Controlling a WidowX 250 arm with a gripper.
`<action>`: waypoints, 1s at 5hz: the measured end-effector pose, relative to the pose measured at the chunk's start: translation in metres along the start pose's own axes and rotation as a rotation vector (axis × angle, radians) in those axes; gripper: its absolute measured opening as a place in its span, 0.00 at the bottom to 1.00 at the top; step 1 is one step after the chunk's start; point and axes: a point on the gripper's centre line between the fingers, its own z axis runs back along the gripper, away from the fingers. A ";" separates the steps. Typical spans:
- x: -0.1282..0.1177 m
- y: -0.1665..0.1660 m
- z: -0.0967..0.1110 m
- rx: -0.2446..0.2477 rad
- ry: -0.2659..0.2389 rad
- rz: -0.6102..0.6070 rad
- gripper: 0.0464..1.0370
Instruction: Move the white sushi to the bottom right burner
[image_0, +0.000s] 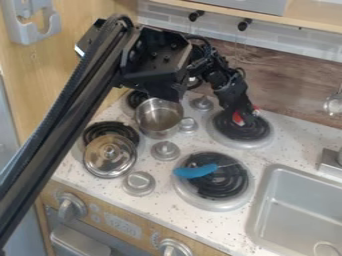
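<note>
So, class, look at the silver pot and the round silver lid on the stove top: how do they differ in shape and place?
The pot is deep and open, showing its hollow inside, while the lid is shallow, with a small knob on top. The pot sits farther back, near the back left burner; the lid partly covers the front left burner. Both are round, shiny and silver.
</note>
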 end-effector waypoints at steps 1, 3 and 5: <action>-0.006 -0.008 -0.001 0.032 0.042 0.019 0.53; -0.026 -0.037 0.058 0.121 0.217 0.157 0.49; -0.085 -0.068 0.096 0.159 0.332 0.260 0.49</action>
